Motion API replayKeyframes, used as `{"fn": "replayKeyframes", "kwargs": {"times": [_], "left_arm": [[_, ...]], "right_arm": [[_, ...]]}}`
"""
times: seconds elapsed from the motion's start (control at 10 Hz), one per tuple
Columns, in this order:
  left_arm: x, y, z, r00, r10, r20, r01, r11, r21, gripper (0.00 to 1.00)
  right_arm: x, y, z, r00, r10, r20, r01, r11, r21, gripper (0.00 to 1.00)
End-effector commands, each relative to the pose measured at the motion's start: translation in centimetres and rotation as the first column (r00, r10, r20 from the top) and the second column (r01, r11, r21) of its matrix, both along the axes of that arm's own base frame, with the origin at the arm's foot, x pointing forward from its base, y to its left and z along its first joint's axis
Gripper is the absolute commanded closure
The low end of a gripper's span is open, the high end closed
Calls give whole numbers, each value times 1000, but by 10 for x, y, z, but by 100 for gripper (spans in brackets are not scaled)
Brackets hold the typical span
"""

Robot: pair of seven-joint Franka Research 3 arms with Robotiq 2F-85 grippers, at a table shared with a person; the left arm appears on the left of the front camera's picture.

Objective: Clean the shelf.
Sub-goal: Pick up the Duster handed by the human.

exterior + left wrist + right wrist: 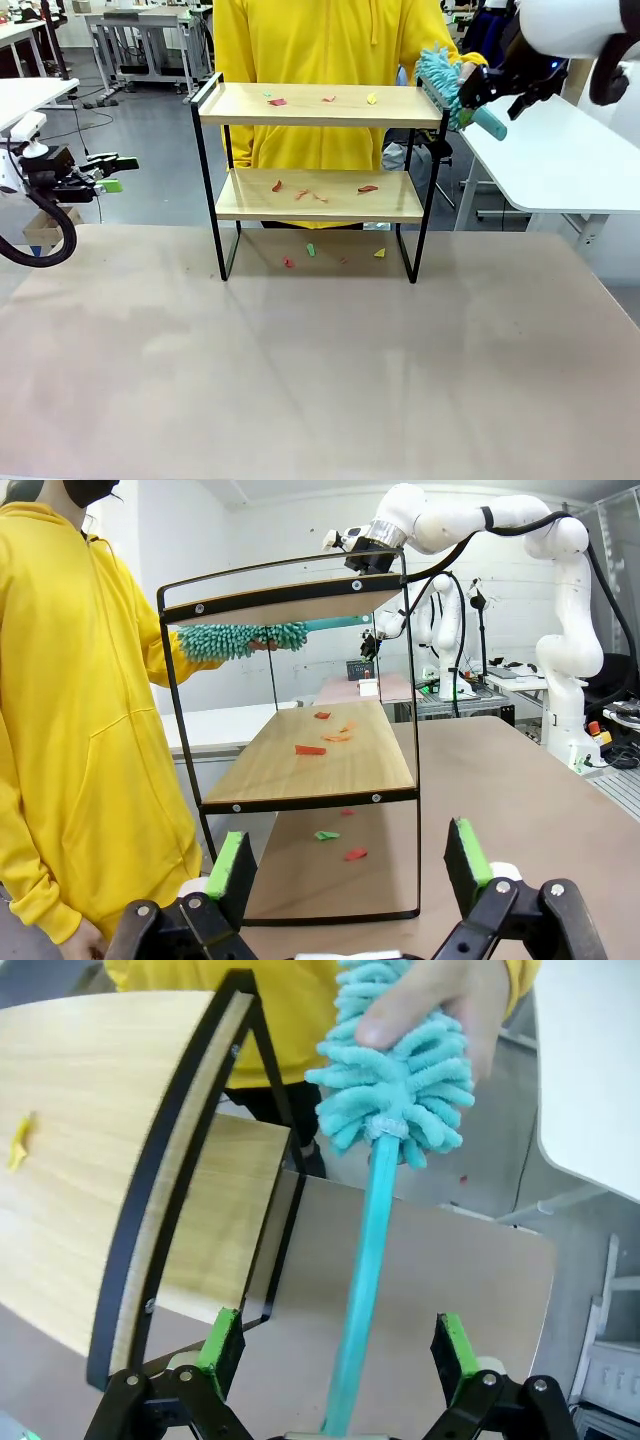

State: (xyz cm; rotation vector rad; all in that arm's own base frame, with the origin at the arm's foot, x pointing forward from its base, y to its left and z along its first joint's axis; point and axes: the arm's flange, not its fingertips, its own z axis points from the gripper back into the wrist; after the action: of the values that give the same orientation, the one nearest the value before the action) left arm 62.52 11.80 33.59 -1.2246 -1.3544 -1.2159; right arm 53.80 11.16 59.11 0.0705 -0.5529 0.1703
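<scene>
The shelf (400, 108) stands at the far middle of the bench (320, 380). The right jaws, spread wide, straddle the handle of a teal duster (440, 82) without gripping it, just beside the shelf's top right end. The left jaws hang released, well off to its left.

The shelf (300, 104) is showing pale wood boards and black framing; the duster (438, 80) is showing turquoise.
</scene>
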Motion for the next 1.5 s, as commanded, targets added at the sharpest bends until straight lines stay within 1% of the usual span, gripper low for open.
{"fn": "replayKeyframes", "kwargs": {"times": [0.0,0.1,0.2,0.4,0.5,0.6,0.7,1.0,1.1,1.2,1.3,1.4], "left_arm": [[-1,1,3,1000,2,18,-2,1000,-1,0],[-1,1,3,1000,2,18,-2,1000,-1,0],[-1,1,3,1000,2,18,-2,1000,-1,0],[-1,1,3,1000,2,18,-2,1000,-1,0],[-1,1,3,1000,2,18,-2,1000,-1,0],[-1,1,3,1000,2,18,-2,1000,-1,0],[-1,1,3,1000,2,18,-2,1000,-1,0],[-1,1,3,1000,2,18,-2,1000,-1,0],[-1,1,3,1000,2,18,-2,1000,-1,0],[-1,1,3,1000,2,18,-2,1000,-1,0],[-1,1,3,1000,2,18,-2,1000,-1,0],[-1,1,3,1000,2,18,-2,1000,-1,0]], "right_arm": [[1,5,-6,998,-54,19,54,998,-22,56],[2,4,-9,997,-70,19,71,997,-27,58],[2,4,-10,997,-81,19,82,996,-29,100],[2,3,-11,994,-106,37,107,993,-44,100],[1,3,-11,992,-121,47,123,991,-50,86],[0,4,-10,991,-125,52,128,990,-58,96],[0,4,-10,990,-136,49,139,989,-60,100],[-6,3,-7,983,-180,37,183,979,-88,100],[-5,2,-9,978,-206,36,208,975,-72,100],[-4,1,-10,973,-223,62,226,973,-48,100],[1,-2,-5,990,-141,24,143,988,-60,100],[1,-2,-5,990,-141,24,143,988,-60,100]]}}
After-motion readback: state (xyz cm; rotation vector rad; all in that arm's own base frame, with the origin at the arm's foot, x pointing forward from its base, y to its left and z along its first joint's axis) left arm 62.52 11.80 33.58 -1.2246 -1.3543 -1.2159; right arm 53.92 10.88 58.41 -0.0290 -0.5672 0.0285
